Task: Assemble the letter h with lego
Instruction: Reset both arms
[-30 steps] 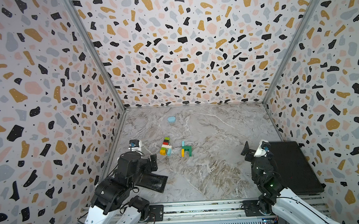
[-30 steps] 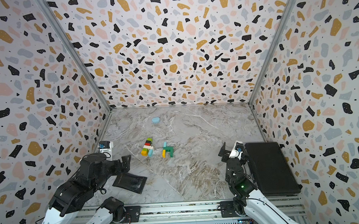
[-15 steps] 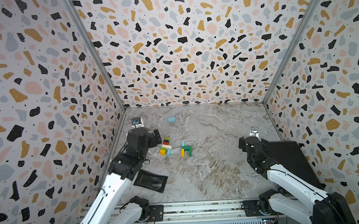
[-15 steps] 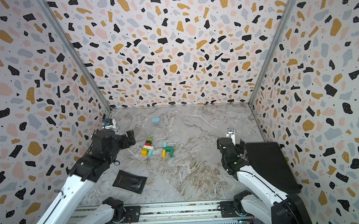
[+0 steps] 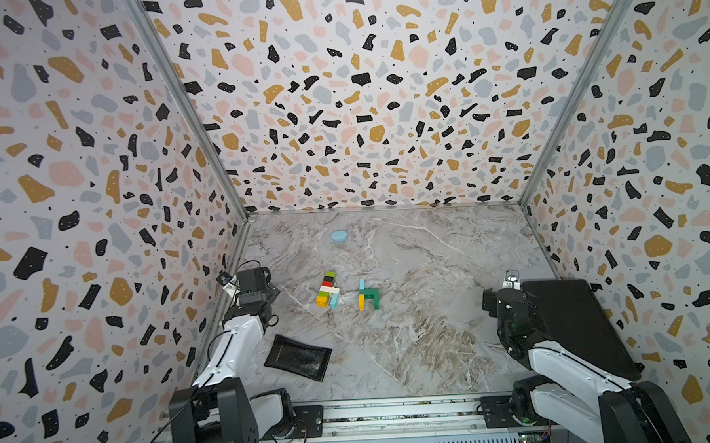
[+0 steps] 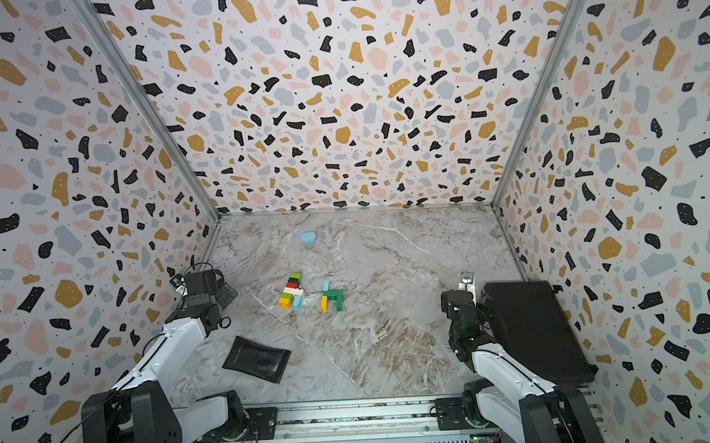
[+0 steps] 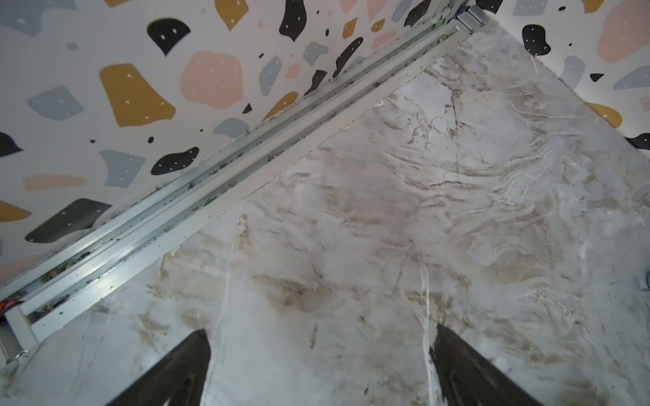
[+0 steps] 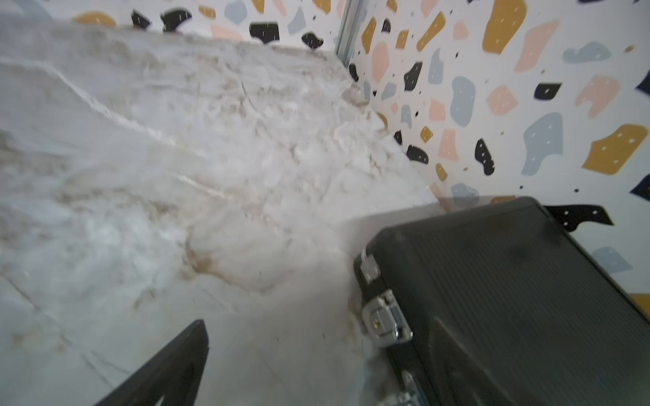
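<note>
Top view: lego (image 5: 328,290) axis front-to-back

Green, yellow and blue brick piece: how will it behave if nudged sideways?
Probably slides rather than tips: the brick piece lies low on the smooth marble table. Likely stiff and light, though thin joins might snap apart.

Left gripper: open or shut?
Open. The left gripper shows both fingers wide apart in its wrist view, only bare table between them.
</note>
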